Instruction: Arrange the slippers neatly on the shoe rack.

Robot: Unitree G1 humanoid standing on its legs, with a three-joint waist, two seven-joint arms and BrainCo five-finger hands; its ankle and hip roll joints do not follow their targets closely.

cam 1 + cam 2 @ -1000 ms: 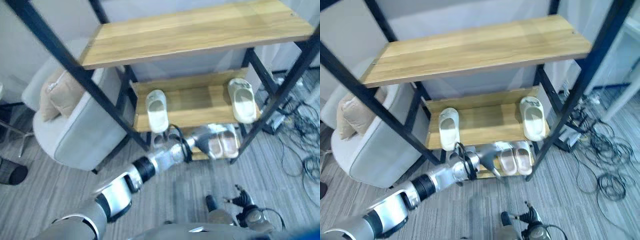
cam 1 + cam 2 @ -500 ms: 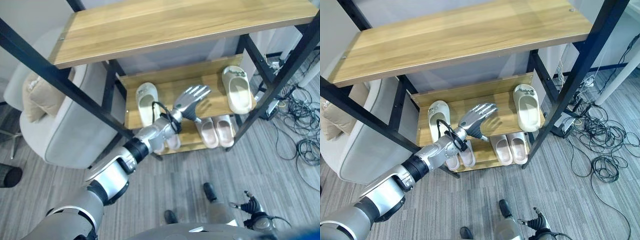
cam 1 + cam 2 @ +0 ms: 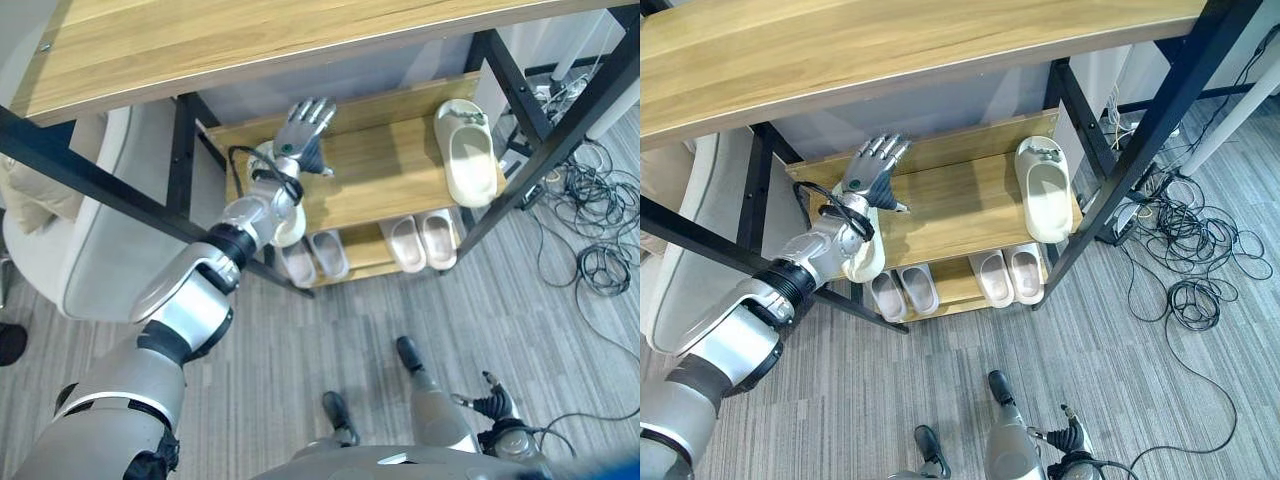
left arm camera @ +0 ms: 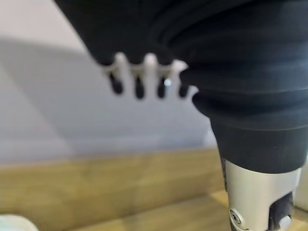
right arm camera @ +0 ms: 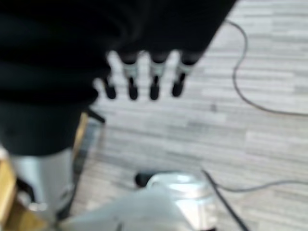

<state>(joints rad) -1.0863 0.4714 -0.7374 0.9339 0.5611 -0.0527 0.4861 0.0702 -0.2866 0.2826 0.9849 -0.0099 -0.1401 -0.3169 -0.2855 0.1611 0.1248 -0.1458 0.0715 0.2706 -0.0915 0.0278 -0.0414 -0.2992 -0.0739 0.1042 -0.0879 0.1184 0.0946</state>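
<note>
Shoe rack [image 3: 560, 130] seen from above, middle shelf [image 3: 380, 180] at centre frame. The left hand [image 3: 303, 128] hovers over the left part of this shelf, fingers straight and spread, holding nothing; its wrist view shows the fingertips [image 4: 138, 87] extended toward the back wall. The right hand [image 3: 492, 408] hangs low at the bottom right of the frame, over the floor; its wrist view shows the fingers [image 5: 154, 89] straight and slack.

One cream slipper [image 3: 1045, 190] lies at the right end of the middle shelf. Its mate [image 3: 866, 255] lies at the left end, largely covered by the left forearm. Two further pairs [image 3: 422, 240], [image 3: 313, 258] stand side by side on the bottom shelf.

Handling, as a judgement: the slippers look like moulded foam, hence light, somewhat springy and not fragile. The smooth sole may slide on the wood, so a push could move one. To lift, pinch the strap over the toe, or grip across the sides.

Compared with half a second ago, the left hand has moved from the middle of the shelf toward its upper left, nearer the back wall. The view itself has also shifted. The slippers keep their places.
</note>
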